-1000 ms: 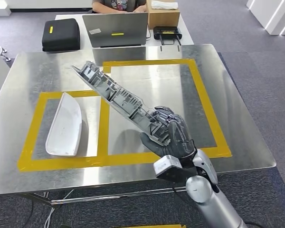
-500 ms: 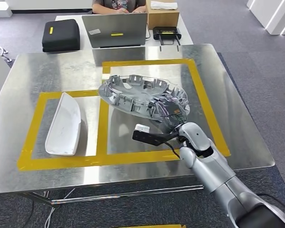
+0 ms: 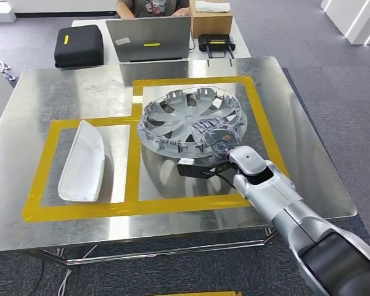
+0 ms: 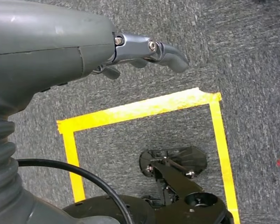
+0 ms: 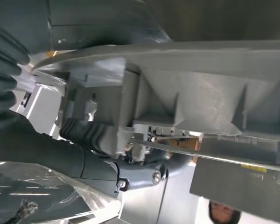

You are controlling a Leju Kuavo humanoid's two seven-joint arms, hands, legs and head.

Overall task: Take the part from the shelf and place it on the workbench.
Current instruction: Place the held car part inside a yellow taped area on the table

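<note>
A grey wheel cover (image 3: 190, 120) hangs tilted over the steel workbench (image 3: 48, 92), inside the large yellow-taped square, its ribbed inner face toward me. My right hand (image 3: 220, 137) grips its near right rim; in the right wrist view the dark fingers (image 5: 96, 163) wrap the grey ribbed plastic of the cover (image 5: 209, 88). Whether the cover's far edge touches the bench, I cannot tell. My left hand (image 4: 145, 51) hangs beside my body over grey carpet, its fingers apart and holding nothing.
A white curved part (image 3: 83, 161) lies in the smaller taped square at the left. Behind the bench stand a laptop (image 3: 149, 38), a black case (image 3: 79, 44), a cardboard box (image 3: 212, 20) and a seated person (image 3: 153, 6). Carpet floor surrounds the bench.
My right hand has turned the wheel cover from edge-on to nearly flat and carried it forward over the large taped square. My right forearm now reaches further across the bench.
</note>
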